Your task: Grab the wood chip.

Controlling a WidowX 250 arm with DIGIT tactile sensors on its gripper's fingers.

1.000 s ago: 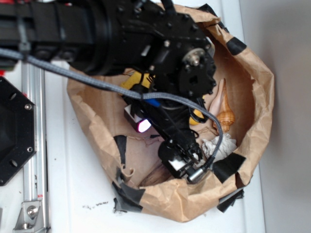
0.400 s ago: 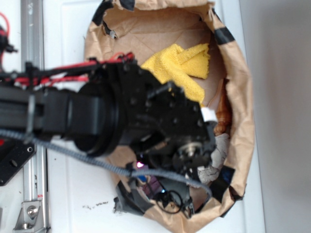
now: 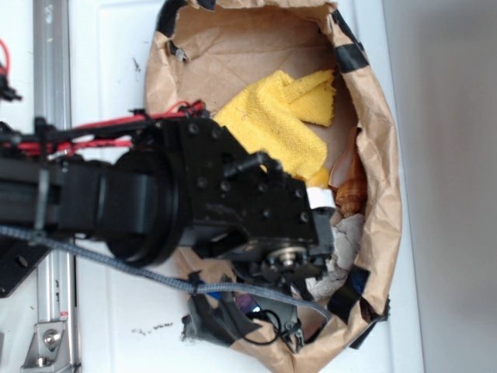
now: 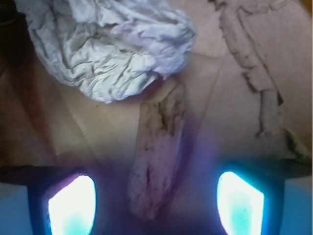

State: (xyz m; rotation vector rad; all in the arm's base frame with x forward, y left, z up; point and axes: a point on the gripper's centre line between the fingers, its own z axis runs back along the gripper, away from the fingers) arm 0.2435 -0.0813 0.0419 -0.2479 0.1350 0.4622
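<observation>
The wood chip (image 4: 159, 152) is a flat, streaky brown sliver lying lengthwise on the brown paper in the wrist view. Its near end reaches in between my two fingers. My gripper (image 4: 155, 204) is open, with its glowing pads (image 4: 71, 205) wide apart on either side of the chip and not touching it. The chip's far tip rests against a crumpled grey-white paper wad (image 4: 107, 44). In the exterior view my arm (image 3: 256, 210) hangs over the lower end of the paper bag (image 3: 388, 194) and hides the chip.
A yellow cloth (image 3: 279, 116) lies in the upper half of the bag. An orange-tan seashell (image 3: 351, 194) and the paper wad (image 3: 338, 249) sit by the bag's right wall. A torn paper ridge (image 4: 264, 98) runs to the right of the chip.
The arm has shifted toward the bag's lower end, uncovering the yellow cloth and now covering the spot where the chip lies.
</observation>
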